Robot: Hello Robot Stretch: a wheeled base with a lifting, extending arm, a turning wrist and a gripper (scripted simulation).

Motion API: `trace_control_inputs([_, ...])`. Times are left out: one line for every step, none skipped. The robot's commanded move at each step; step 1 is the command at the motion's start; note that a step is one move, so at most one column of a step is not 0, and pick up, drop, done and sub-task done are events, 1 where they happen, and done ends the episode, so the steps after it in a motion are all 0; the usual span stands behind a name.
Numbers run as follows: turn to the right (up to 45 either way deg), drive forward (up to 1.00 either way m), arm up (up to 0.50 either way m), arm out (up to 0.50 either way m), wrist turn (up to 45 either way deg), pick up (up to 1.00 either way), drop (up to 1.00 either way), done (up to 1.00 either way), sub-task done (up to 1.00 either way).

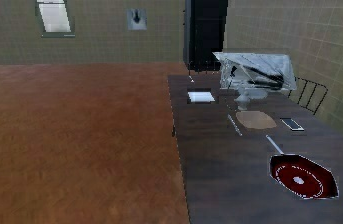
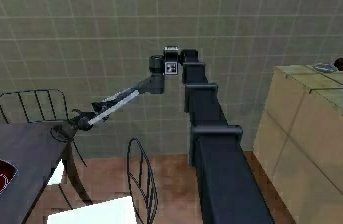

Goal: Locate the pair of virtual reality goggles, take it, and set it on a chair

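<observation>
- Noting a red pan (image 1: 301, 177) nearest on my tabletop (image 1: 214, 165), with a tan mat (image 1: 257, 121) behind it.
- A grey boxy thing with dark parts (image 1: 254, 72) stands further back; I cannot tell whether it is the goggles.
- My claw (image 2: 84, 122) is near a wire chair (image 2: 29, 105); grip and load cannot be told.

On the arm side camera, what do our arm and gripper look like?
The arm is a dark, square-sectioned bar built of stepped segments. At its far end sit two small white squares with black marks. The gripper beside them has a dark body that narrows into thin greyish fingers.
</observation>
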Motion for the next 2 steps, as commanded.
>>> trace_control_inputs([0.0, 0.00, -0.38, 0.00, 0.0, 0.00, 0.00, 0.00, 0.00])
trace_control_inputs([0.0, 0.00, -0.32, 0.00, 0.0, 0.00, 0.00, 0.00, 0.00])
